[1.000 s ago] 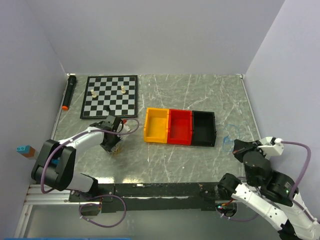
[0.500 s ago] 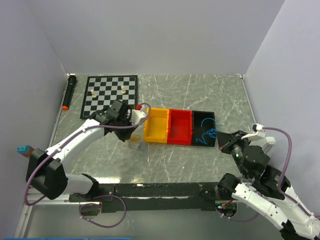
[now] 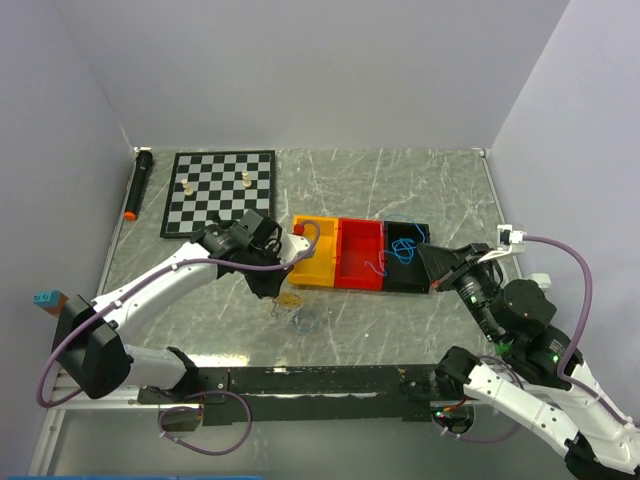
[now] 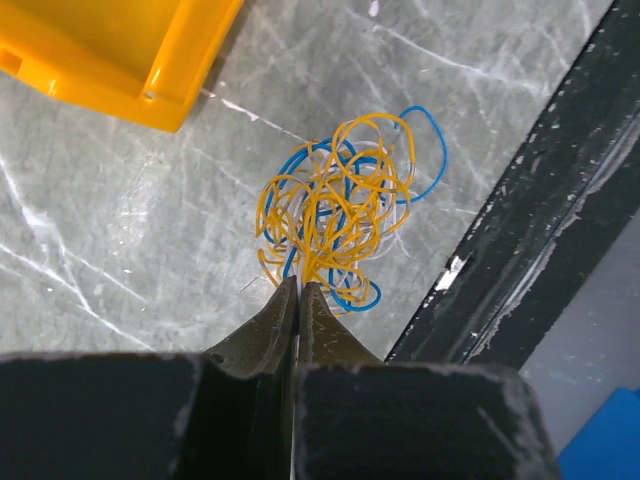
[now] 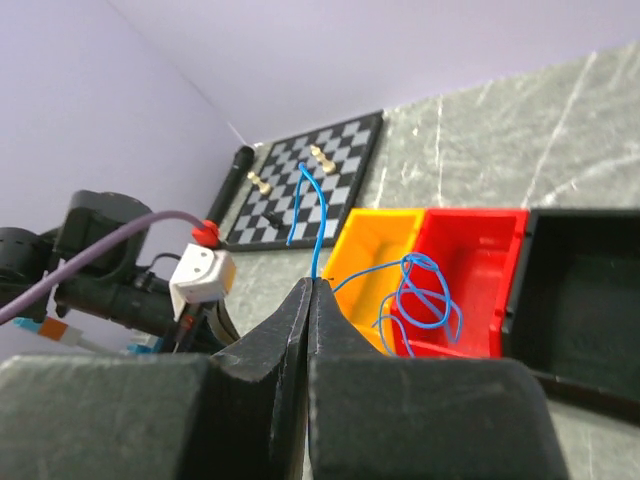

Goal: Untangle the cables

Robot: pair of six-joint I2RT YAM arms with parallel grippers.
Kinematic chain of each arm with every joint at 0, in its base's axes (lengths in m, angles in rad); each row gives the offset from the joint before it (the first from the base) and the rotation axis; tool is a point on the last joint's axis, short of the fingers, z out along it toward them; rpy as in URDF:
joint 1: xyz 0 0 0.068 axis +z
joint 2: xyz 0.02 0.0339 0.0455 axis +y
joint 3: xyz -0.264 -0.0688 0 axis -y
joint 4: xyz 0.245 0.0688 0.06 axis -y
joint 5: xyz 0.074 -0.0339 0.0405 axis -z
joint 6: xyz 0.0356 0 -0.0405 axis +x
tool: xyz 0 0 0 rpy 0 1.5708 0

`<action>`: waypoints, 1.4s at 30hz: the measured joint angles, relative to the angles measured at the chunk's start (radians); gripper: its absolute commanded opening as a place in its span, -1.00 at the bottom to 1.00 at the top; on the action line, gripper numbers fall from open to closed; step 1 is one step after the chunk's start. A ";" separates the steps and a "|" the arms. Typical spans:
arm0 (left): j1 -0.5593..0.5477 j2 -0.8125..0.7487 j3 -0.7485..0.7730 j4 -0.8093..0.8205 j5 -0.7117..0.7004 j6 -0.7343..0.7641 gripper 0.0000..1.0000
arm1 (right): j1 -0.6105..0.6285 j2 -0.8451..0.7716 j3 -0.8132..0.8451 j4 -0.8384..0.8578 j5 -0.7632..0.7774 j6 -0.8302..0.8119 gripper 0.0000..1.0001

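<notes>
Swung inward, right end effector (image 5: 308, 284) pinches blue cable (image 5: 420, 295) (trailing leftward); left end effector (image 4: 298, 286) grips tangle (image 4: 335, 215).

Yellow bin (image 4: 120, 50) cropped; cables (image 3: 292, 300) seemingly indistinct overhead.

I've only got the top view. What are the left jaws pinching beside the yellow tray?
Observer: A tangle of yellow, blue and white cables. The left jaws are shut where yellow strands run in between them.
Operator: And the right side?
Observer: The right jaws are shut on a single blue cable, with no other colour caught in it.
Operator: Is there blue in the tangle too?
Observer: Yes, a blue loop sticks out on the side away from the jaws.
</notes>
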 measured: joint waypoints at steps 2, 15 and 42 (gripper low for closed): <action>-0.006 0.001 0.006 -0.007 0.008 -0.001 -0.90 | 0.000 0.006 0.003 0.023 -0.004 -0.016 -1.00; -0.040 0.015 0.024 -0.045 0.042 0.000 -0.85 | -0.005 0.156 0.013 0.087 0.164 -0.097 -1.00; -0.051 0.010 0.021 -0.032 0.032 0.003 -0.88 | -0.347 0.507 -0.170 0.120 -0.049 -0.018 0.17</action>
